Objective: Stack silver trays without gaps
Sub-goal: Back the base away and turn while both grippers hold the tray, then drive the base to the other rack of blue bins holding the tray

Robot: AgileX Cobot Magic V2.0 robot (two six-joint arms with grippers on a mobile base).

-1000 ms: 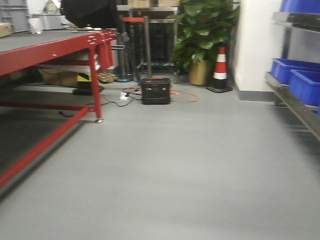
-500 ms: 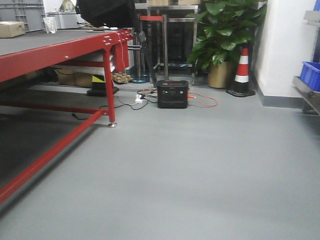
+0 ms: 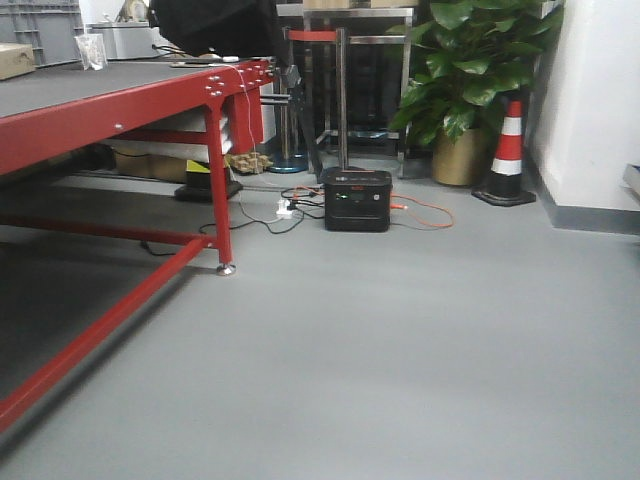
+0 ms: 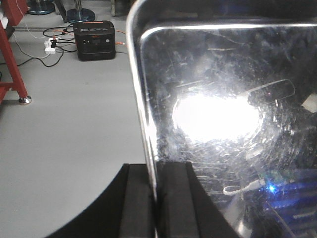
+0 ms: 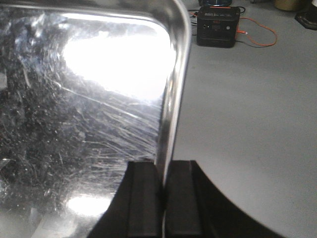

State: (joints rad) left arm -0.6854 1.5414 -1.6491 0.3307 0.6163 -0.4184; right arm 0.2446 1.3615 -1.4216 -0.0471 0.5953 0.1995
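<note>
Grey workshop floor (image 3: 420, 350), open and level, fills the front view. A long red table (image 3: 110, 105) stands at left and runs toward the far wall. A plant (image 3: 480, 70) sits at far right with a striped cone (image 3: 508, 150) just beside it. A black power box (image 3: 357, 199) rests on the floor between table and plant, cables trailing from it.

Task item: a silver tray (image 4: 223, 99) is held off the floor, low in front of the robot. No second tray or stack shows in any view.

Left gripper (image 4: 156, 171): fingers closed onto the tray's left rim, one pad each side of the thin edge. Right gripper (image 5: 162, 166): clamped the same way on the right rim of the tray (image 5: 74, 124). Judged to be one tray carried between both arms, though no single view shows both grips.

Step in hand, as judged: transport of the tray toward its stack; placement not yet begun.

Recommendations:
- Keep both wrists at equal height; the rim is thin and slick, and any twist could lever it out of the pads.
- Hold the arm spacing constant so the tray neither bows nor slips.
- Clear the table leg and the floor cables.
- At the stack, line up the rounded corners first, lower flat, then release both sides together so the rim seats all round.
</note>
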